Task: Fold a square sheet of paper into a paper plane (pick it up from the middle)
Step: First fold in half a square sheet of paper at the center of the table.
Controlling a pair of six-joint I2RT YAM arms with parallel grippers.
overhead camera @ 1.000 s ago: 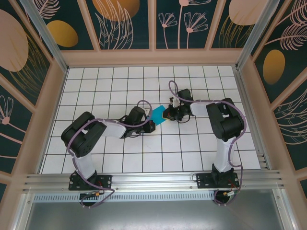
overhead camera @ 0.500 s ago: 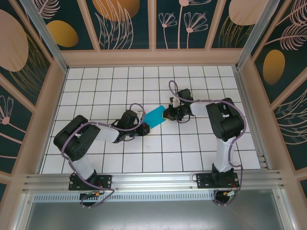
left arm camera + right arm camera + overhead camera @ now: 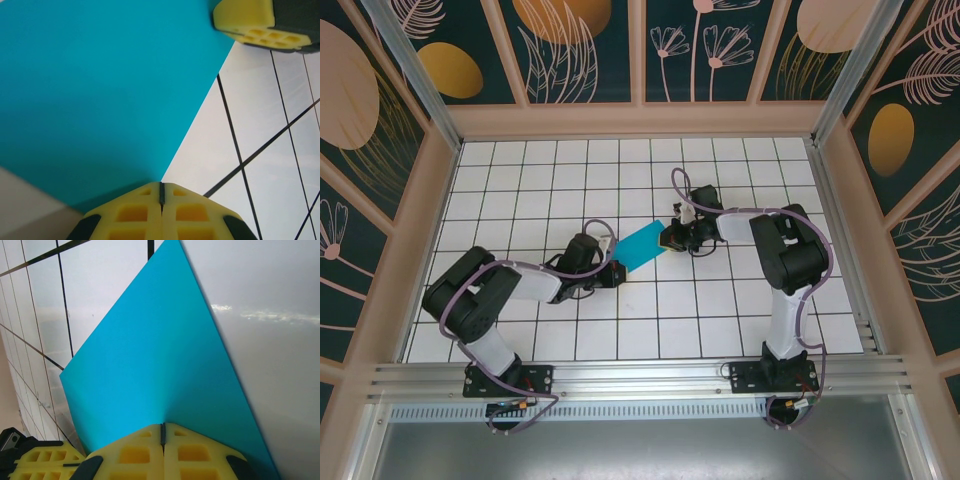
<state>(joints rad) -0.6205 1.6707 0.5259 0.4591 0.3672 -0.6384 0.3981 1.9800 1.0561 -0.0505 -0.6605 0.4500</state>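
The square sheet of paper (image 3: 640, 245) is teal-blue and stretched as a slanted band between my two grippers, near the middle of the table. My left gripper (image 3: 617, 268) is shut on its near-left corner. The left wrist view has that gripper's yellow tips (image 3: 161, 184) pressed together on the paper (image 3: 100, 90), with the other arm's finger (image 3: 247, 20) at the top right. My right gripper (image 3: 669, 238) is shut on the far-right end. Its yellow tips (image 3: 161, 425) pinch the paper (image 3: 160, 355) at a faint centre crease. No finished paper plane is in view.
The white gridded table (image 3: 720, 310) is boxed in by dark patterned walls in pink frames (image 3: 640, 120) on three sides. An aluminium rail (image 3: 640, 375) runs along the near edge by the arm bases. Open tiles lie all round the grippers.
My left gripper has drawn back to the left and nearer, holding the paper. The sheet now spans longer between the grippers. The right arm has stayed put.
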